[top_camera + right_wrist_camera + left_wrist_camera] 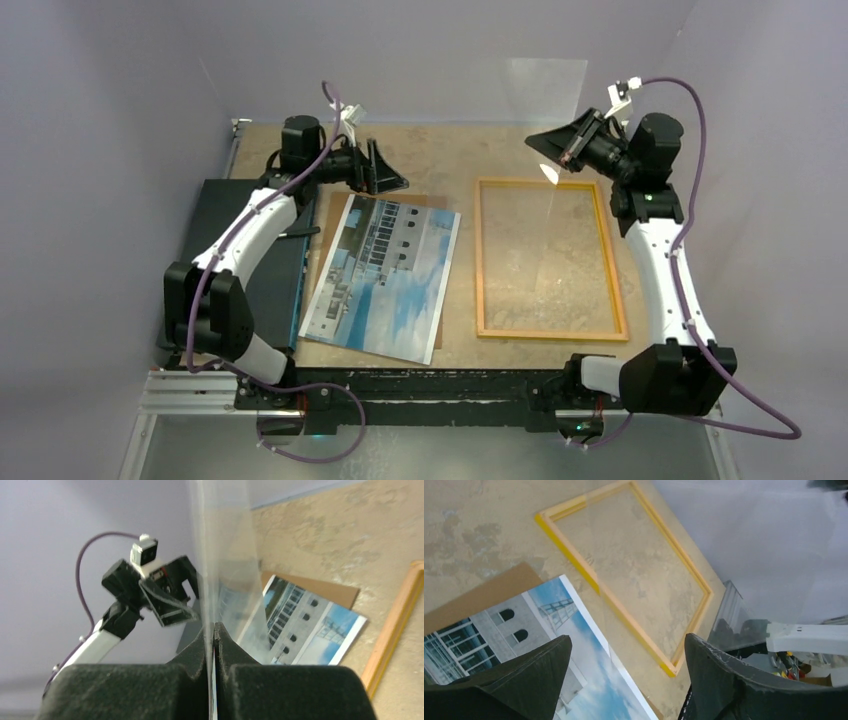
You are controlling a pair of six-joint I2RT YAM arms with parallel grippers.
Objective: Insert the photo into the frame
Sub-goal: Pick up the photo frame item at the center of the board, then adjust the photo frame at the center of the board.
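One of each thing here, and two arms. The single photo (pixel 385 275) lies face up and a bit askew on the table (pixel 450 150), left of centre. It rests on one brown backing board (pixel 400 198), whose far edge shows past the print. Just beside it on the left is one flat black panel (pixel 250 265).

The one yellow-orange frame (pixel 548 260) lies flat to the right of the photo, apart from it, with bare tabletop showing through its opening.

The left gripper (pixel 385 168) hovers over the far end of the photo. In its own wrist view its two fingers (pixel 539 675) stand wide apart with nothing between them.

The right gripper (pixel 552 150) is raised above the frame's far left corner. Its fingers (pixel 235 650) are pressed together on the edge of one clear pane (pixel 225 555). The pane stands up on edge in the air, off the frame, and from above it shows only as a faint pale sheet against the back wall.
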